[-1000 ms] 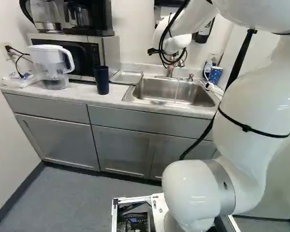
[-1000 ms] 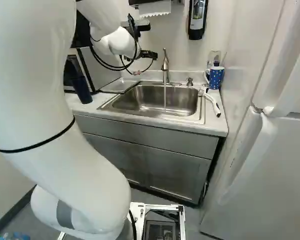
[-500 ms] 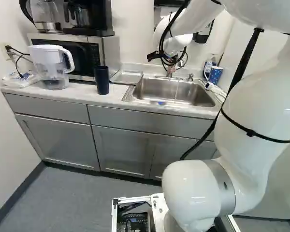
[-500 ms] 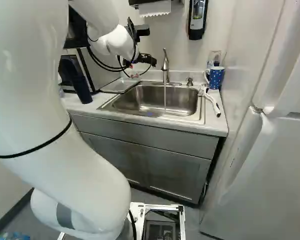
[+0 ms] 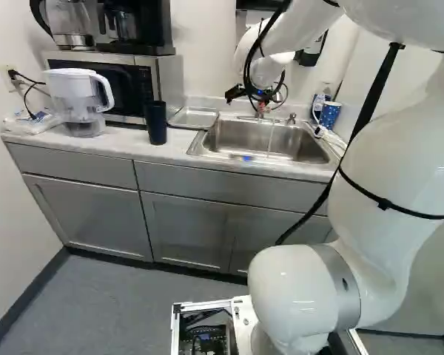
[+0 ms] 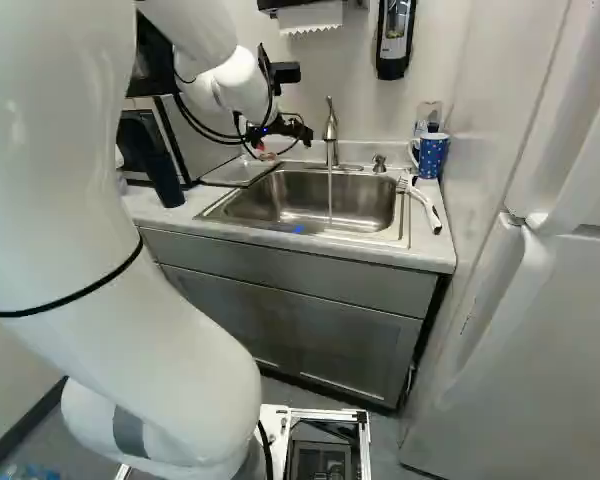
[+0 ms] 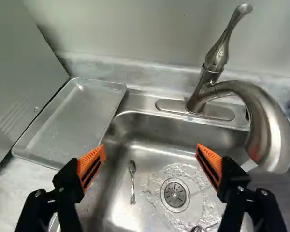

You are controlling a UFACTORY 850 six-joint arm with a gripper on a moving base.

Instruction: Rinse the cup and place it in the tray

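Above the sink [image 6: 372, 232], a released gripper [image 6: 266, 153]; both cups stand on the counter

Over the basin, the wrist view shows the two fingers standing wide apart, orange pads [image 7: 92, 164] facing each other, with nothing grasped between them. Ahead of them rises the metal faucet [image 7: 270, 128], its curved spout leaning toward one finger. Water runs from it in a thin stream and spreads around the drain [image 7: 175, 194].

A small spoon [image 7: 132, 176] lies on the basin floor near the drain, between the fingers as the wrist camera sees it. Part of another metal utensil [image 7: 197, 228] shows close to the drain.

Which cup is the one to be rinsed, I cannot tell. A dark blue cup [image 5: 156, 122] stands upright on the counter [image 5: 179, 147], just beside the microwave [image 5: 118, 83]. A blue mug with white dots [image 6: 433, 155] stands in the corner beyond the sink, at the right of the right base view, near a white-handled tool [image 6: 427, 208].

The shallow metal tray [image 7: 70, 123] lies between the microwave and the sink; neither cup is in it.
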